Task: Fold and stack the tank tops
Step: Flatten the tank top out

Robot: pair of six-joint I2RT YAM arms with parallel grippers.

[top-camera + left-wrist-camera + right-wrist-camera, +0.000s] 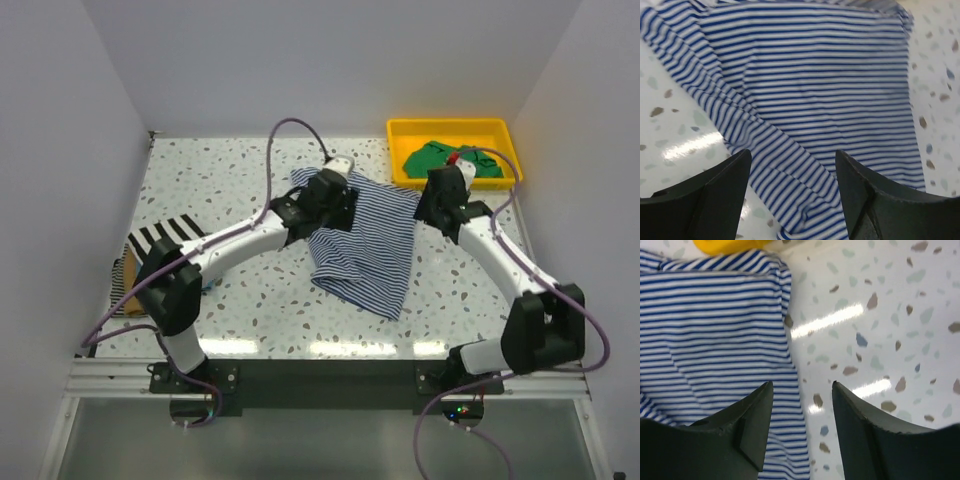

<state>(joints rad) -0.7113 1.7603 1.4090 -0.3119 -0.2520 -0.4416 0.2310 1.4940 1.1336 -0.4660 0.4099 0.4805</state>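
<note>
Yellow plastic tray [452, 125] sits at far-right corner of the tabletop [240, 300], long side along the back edge; tabletop is white terrazzo with grey-brown specks, glare streaks near the front; plain white walls [330, 60] on three sides; aluminium rail [110, 378] runs along the near edge.

Two thin-striped tank tops [365, 250], one green tank top [440, 158], one bold-striped tank top [160, 235], one yellow tray [450, 126] and two arms [235, 245] [495, 250].
</note>
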